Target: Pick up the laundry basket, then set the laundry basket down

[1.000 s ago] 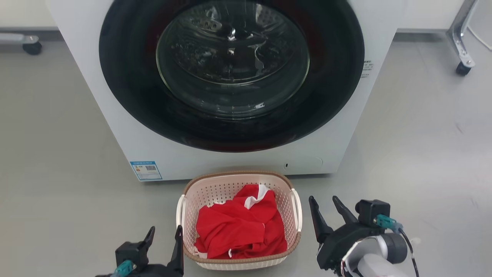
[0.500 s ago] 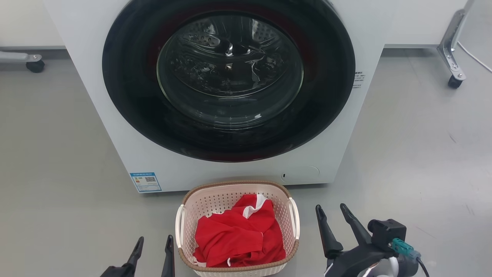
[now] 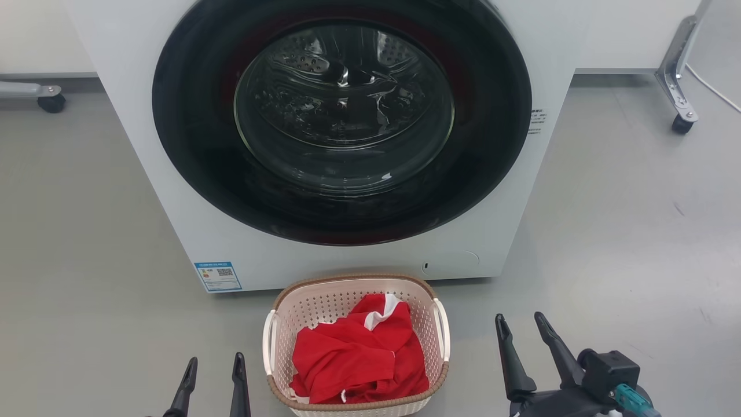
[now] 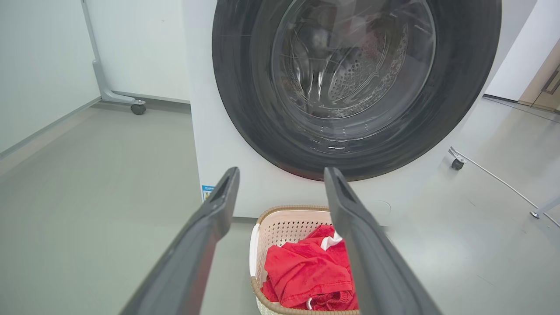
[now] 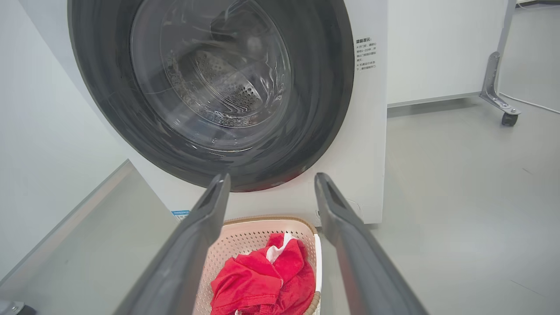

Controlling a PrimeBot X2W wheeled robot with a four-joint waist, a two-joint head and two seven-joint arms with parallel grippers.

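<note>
Head view puts the left gripper, jaws parted and empty, just left of the laundry basket, which stands on the floor at the washer's foot holding a red garment. The right gripper, jaws likewise apart and empty, is near its right side. With neither touching it, the basket is either not yet lifted or already set down, and I cannot tell which. The left wrist view looks onto its left handle, while the right wrist view looks onto its right handle and the washer's printed label.
</note>
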